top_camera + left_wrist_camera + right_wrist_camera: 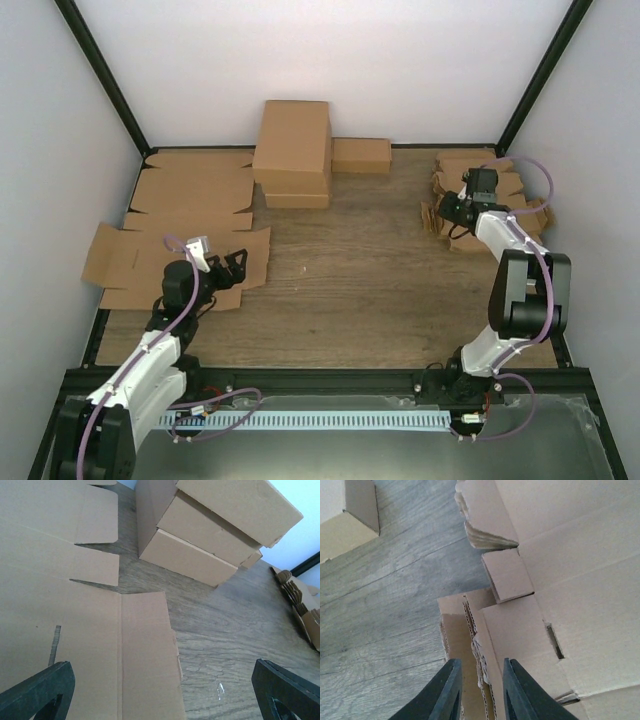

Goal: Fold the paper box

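Starting out: I see my right gripper (480, 682) part open above a flat paper box (520, 630) at two o'clock; left gripper (160, 680) gapes wide; folding not begun.

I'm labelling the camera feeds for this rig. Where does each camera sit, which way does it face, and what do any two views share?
Top external: above and behind the arms, looking down at the table; both arms, left gripper and right gripper show.
Left wrist: low over a flat cardboard sheet, facing the stack of folded boxes; its open fingers show.
Right wrist: looking down on the paper box blanks; its fingers flank one edge.
Shared: top and left wrist both show the stack.
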Tool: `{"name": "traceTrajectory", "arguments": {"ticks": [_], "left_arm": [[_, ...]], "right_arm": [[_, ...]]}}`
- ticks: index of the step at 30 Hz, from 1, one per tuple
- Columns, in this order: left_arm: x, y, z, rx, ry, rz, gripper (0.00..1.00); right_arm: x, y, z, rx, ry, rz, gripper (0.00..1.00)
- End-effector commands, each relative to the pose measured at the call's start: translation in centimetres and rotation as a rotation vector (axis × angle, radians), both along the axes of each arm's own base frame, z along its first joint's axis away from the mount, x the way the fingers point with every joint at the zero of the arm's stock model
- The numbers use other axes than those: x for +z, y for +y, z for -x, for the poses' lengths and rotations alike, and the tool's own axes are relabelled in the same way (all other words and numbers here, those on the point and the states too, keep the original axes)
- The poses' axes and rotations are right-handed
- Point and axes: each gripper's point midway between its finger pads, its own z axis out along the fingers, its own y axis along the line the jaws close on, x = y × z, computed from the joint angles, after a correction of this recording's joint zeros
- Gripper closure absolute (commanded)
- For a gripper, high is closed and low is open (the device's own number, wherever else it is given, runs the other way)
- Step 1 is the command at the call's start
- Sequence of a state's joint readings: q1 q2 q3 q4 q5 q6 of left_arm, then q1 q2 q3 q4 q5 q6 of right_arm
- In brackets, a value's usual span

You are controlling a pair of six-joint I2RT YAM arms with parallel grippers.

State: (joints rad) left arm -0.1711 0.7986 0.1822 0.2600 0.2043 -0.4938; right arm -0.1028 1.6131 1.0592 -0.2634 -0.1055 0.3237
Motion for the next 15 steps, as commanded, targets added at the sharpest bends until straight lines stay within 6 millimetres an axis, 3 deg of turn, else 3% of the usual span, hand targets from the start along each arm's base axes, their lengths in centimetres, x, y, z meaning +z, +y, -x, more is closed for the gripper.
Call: {"name": "traceTrajectory", "arguments": {"ticks": [1,15], "left_arm": [[0.9,-0.7,0.1,-0.04,-0.055,0.006,0.0],[0.6,-0.8,0.0,-0.042,-0.041,0.011,0.0]], "right_arm": [[1.3,-0.7,-1.4,-0.001,-0.027,0.054,0.76],[-0.5,0.0,-1.8,0.049,0.02,0.038,0.77]]}}
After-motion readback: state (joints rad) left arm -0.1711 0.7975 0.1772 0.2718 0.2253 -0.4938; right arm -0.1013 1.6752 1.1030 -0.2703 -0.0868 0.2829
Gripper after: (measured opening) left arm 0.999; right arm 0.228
